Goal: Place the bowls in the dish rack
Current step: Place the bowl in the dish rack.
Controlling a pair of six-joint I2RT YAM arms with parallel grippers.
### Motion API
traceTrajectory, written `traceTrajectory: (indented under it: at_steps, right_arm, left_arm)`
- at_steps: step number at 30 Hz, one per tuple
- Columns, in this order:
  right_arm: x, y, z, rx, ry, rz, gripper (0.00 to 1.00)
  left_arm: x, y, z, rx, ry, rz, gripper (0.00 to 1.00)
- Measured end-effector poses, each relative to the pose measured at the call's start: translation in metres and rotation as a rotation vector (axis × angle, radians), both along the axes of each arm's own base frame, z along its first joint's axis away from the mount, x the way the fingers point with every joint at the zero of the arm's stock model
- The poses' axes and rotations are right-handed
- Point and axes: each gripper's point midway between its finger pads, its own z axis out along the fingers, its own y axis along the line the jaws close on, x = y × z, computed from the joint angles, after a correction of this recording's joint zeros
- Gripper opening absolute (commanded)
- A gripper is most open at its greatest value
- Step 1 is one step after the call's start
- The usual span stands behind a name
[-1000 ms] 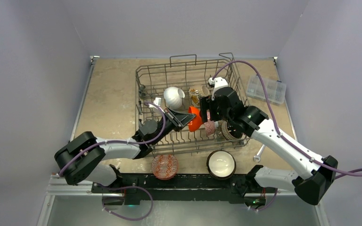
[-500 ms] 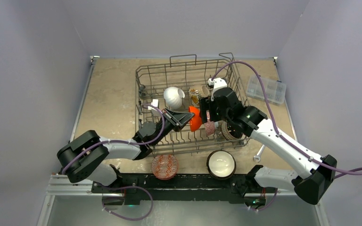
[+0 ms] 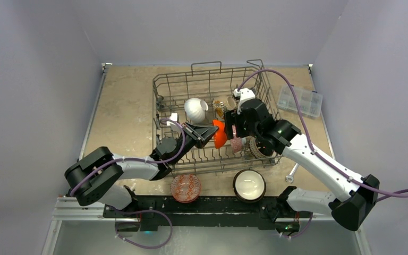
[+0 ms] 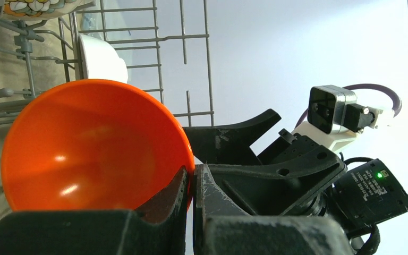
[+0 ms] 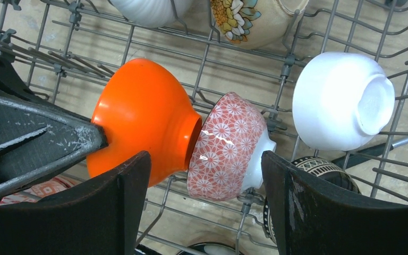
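Note:
My left gripper (image 3: 211, 133) (image 4: 193, 178) is shut on the rim of a bright orange-red bowl (image 3: 220, 134) (image 4: 93, 143) and holds it on its side inside the dish rack (image 3: 162, 90). The bowl's foot touches a red-patterned bowl (image 5: 226, 146) standing on edge between the tines. My right gripper (image 3: 234, 130) (image 5: 206, 158) is open and empty just above these two bowls, its fingers on either side of them. The orange bowl also shows in the right wrist view (image 5: 143, 122). A white bowl (image 5: 340, 101) and a dark patterned bowl (image 5: 324, 170) sit in the rack to the right.
Another white bowl (image 3: 195, 109) and a floral bowl (image 5: 249, 16) sit further back in the rack. A red-patterned bowl (image 3: 185, 188) and a dark bowl with a cream inside (image 3: 249, 185) lie on the table in front of the rack. A clear plastic box (image 3: 299, 101) is at the far right.
My left gripper has edged slightly further into the rack with the orange bowl. My right gripper has barely moved and stays open.

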Motion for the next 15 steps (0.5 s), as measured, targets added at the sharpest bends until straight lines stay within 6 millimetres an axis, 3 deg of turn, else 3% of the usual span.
traceTrajectory:
  at_steps: [7,15]
  right_arm:
    - [-0.001,0.003,-0.004,-0.001,0.015,0.015,0.78]
    - [-0.001,0.007,-0.008,-0.002,0.029,0.034,0.78]
  left_arm:
    - [0.002,0.01,-0.003,-0.01,0.043,0.042,0.01]
    - [-0.001,0.018,-0.025,0.051,0.094,0.052,0.15]
